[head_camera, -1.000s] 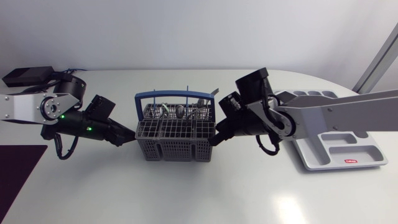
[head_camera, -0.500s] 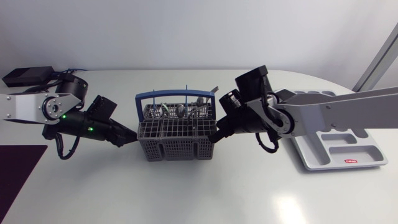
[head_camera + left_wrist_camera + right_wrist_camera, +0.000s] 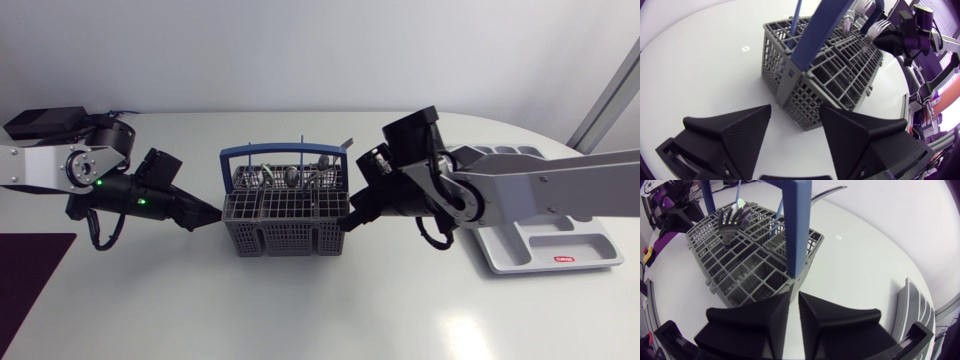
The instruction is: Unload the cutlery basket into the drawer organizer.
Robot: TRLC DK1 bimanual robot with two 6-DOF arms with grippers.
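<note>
The left arm [image 3: 50, 168] comes in well to the left of the basket [image 3: 283, 228], and the left gripper [image 3: 212, 214] points at the basket's left end. Its fingers [image 3: 740, 131] stand wide apart. In the left wrist view the basket's near corner sits just ahead of the gap between them, with neither finger touching it.

The basket is a grey plastic grid standing upright on the white table [image 3: 300, 310], about midway between the two arms. A blue handle [image 3: 283, 152] arches over its back half. Cutlery [image 3: 290, 178] stands in the rear compartments, and the front compartments look bare. In the right wrist view a cluster of fork heads [image 3: 733, 221] rises from a compartment on the far side of the handle (the tines point up).

The right gripper [image 3: 346, 220] meets the basket's right end, high up and below the foot of the handle's post. Its fingers [image 3: 752, 322] are drawn almost together, leaving only a narrow slit. The basket's end wall seems to be pinched in that slit, though the contact itself is hidden behind the fingers. The right arm [image 3: 545, 185] stretches away to the right of the basket.

The organizer [image 3: 590, 240], a pale grey tray with several compartments, lies flat on the table well to the right of the basket, partly under the right arm. The compartments that show hold nothing.
</note>
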